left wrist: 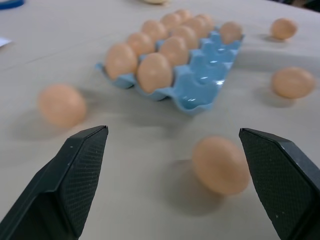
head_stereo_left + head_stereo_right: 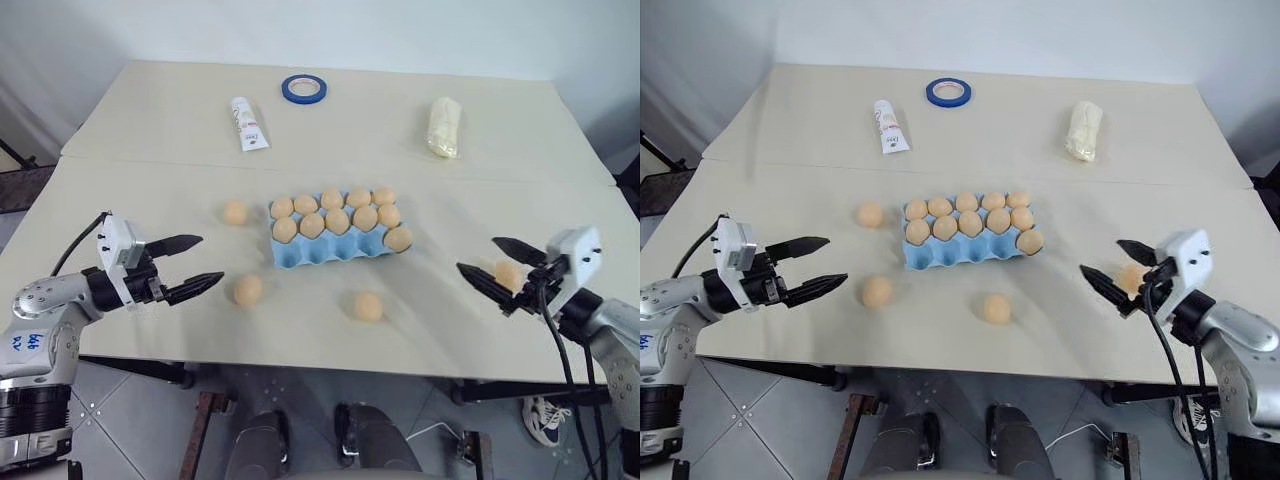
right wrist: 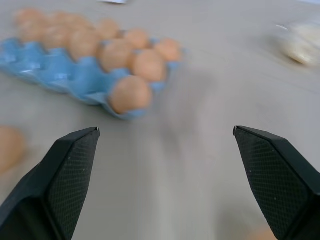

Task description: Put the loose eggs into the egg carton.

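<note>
Beige table (image 2: 150,140), seamed across its width, carries everything, with white wall behind and grey floor tiles beyond the near edge.

Near the middle lies the blue carton (image 2: 335,245), long axis running left to right and slightly skewed, its right end a little farther from the robot than its left. The two far rows hold eggs, and one more sits in the near row's right-end cup (image 2: 398,238); the other near cups are bare.

Four loose eggs lie around it. One (image 2: 236,212) is just off the carton's left end. One (image 2: 248,290) sits nearer the robot on the left, one (image 2: 368,306) sits in front of the carton toward the near edge, and one (image 2: 508,275) lies to the right, seen between the right gripper's fingers from above. All rest apart from each other and from the carton.

Bare table stretches on both sides of the carton and along the near edge, so both arms have open room.

Left gripper (image 2: 190,265) hovers level by the near left corner, fingers spread wide and empty, pointing toward the near-left egg. Right gripper (image 2: 493,262) hovers on the right, likewise spread and gripping nothing, aimed toward the carton.

Along the far side, well clear, lie a white tube (image 2: 248,124), a blue tape ring (image 2: 304,89) and a pale lumpy bag (image 2: 445,126).
</note>
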Controlling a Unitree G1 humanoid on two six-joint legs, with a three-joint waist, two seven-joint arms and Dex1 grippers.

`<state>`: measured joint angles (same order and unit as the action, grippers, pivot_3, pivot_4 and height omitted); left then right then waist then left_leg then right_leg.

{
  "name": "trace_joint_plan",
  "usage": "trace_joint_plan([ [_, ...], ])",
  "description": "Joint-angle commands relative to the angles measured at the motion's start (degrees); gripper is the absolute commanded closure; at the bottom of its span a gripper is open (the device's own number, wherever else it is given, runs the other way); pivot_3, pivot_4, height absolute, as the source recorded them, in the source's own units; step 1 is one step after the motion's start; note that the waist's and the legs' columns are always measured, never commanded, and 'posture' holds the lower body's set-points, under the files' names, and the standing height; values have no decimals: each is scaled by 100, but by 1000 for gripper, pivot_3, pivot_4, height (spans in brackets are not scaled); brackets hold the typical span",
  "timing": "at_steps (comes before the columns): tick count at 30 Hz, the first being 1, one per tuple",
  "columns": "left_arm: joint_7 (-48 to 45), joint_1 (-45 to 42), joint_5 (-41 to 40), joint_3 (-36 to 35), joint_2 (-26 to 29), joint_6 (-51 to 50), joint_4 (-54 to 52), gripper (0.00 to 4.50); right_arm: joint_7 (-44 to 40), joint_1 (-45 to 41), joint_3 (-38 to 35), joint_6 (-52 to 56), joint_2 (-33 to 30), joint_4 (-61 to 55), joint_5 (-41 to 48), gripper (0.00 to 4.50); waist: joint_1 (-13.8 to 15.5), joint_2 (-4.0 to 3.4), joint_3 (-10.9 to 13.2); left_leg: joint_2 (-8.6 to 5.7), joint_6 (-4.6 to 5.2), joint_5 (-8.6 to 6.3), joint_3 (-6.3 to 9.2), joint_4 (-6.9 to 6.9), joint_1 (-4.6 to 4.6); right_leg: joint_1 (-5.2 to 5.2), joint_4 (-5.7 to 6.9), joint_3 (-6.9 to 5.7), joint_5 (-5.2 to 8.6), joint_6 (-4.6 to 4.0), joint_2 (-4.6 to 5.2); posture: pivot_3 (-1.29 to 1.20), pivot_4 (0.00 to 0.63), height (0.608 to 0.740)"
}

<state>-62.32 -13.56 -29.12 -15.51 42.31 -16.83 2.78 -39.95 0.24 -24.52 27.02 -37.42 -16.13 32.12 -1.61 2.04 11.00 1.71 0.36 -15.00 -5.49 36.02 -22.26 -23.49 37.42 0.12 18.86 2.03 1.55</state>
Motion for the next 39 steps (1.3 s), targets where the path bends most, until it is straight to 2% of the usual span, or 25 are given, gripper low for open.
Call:
trace_joint_plan([
  [1, -243, -382, -88, 277, -183, 202, -110, 19, 701, 116, -424, 30, 284, -272, 14, 0, 5, 1, 0, -1, 0, 0, -1, 1, 1, 1, 2, 1, -1, 1, 0, 0, 150, 740],
  [4, -318, -685, -43, 621, -450, 223, -155, 19, 1481, 104, -454, -73, 749, -212, -250, 0, 1, 0, -2, -2, -6, 2, -2, 4, 5, 4, 9, 1, -4, 2, 0, 0, 150, 740],
  [10, -416, -905, 100, 1005, -787, 509, -56, 19, 2179, 43, -109, -275, 1359, -62, -710, 0, -56, -8, -5, 1, 3, 12, -13, 1, 6, -4, 15, 11, -4, 4, -10, 0, 150, 740],
  [18, -461, -699, 210, 1169, -988, 894, -5, 19, 2270, -224, 146, -571, 1553, 482, -986, 0, -59, -9, -5, -2, 7, 15, -17, 11, 7, -2, 23, 16, -7, 11, -9, 0, 150, 740],
  [27, -172, -409, 213, 992, -1102, 1240, -33, 19, 2334, -487, 335, -650, 1662, 1038, -1098, 0, -45, -10, -5, -1, 7, 16, -17, 8, 9, -3, 25, 16, -7, 11, -10, 0, 150, 740],
  [28, -144, -401, 192, 972, -1102, 1240, -52, 0, 2356, -485, 334, -629, 1665, 1043, -1088, 296, -42, -10, -5, -1, 8, 16, -17, 9, 8, -4, 25, 17, -7, 11, -9, 0, 150, 740],
  [30, -104, -383, 157, 933, -1106, 1260, -68, 0, 2378, -481, 328, -643, 1677, 1054, -1079, 594, -37, -10, -5, -2, 8, 16, -17, 9, 8, -3, 25, 17, -7, 11, -9, 0, 150, 740],
  [36, 63, -389, -64, 738, -1178, 1102, -100, 0, 2366, -386, 350, -649, 1674, 913, -1071, 2592, -38, -10, -5, -1, 8, 16, -16, 8, 8, -3, 25, 16, -7, 11, -9, 0, 150, 740],
  [37, 46, -392, -53, 722, -1166, 1120, -74, 0, 2353, -359, 349, -636, 1657, 835, -1062, 2784, -36, -10, -5, -1, 8, 15, -17, 9, 8, -3, 25, 16, -7, 11, -9, 0, 150, 740],
  [39, 15, -393, -40, 696, -1135, 1149, -30, 0, 2322, -323, 355, -567, 1610, 645, -1028, 2873, -34, -10, -5, -1, 8, 15, -17, 8, 8, -3, 25, 16, -7, 11, -9, 0, 150, 740],
])
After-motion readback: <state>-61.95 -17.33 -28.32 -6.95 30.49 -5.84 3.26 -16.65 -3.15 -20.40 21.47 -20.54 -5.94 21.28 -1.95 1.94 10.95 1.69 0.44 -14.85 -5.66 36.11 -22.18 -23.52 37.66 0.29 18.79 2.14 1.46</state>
